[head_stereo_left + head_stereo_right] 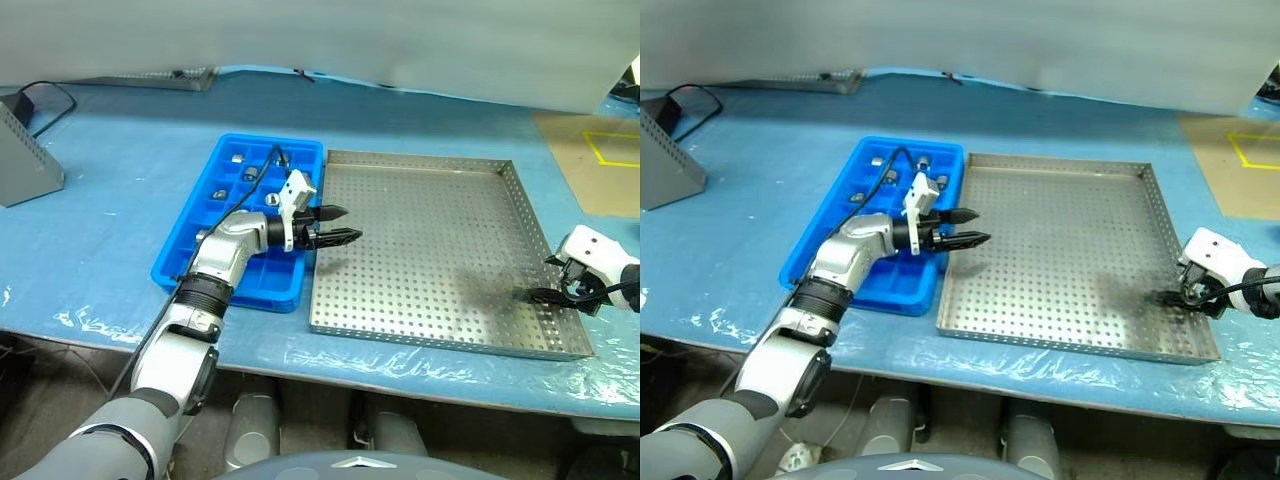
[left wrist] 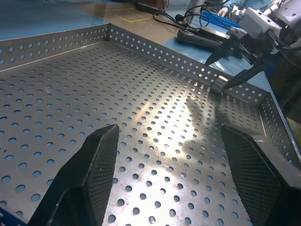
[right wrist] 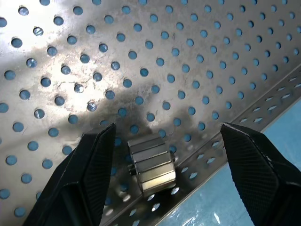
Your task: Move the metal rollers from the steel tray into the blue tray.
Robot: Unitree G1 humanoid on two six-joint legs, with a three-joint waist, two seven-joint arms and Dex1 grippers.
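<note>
Apparently one roller (image 3: 151,163) between open right tool (image 3: 164,176) fingers.

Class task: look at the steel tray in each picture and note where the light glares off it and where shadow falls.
Left wrist view: a bright glare patch on the steel tray floor. Right wrist view: glare at one corner, a dark shadow above the metal roller. Left eye view: a dim shadow near the right gripper.
</note>
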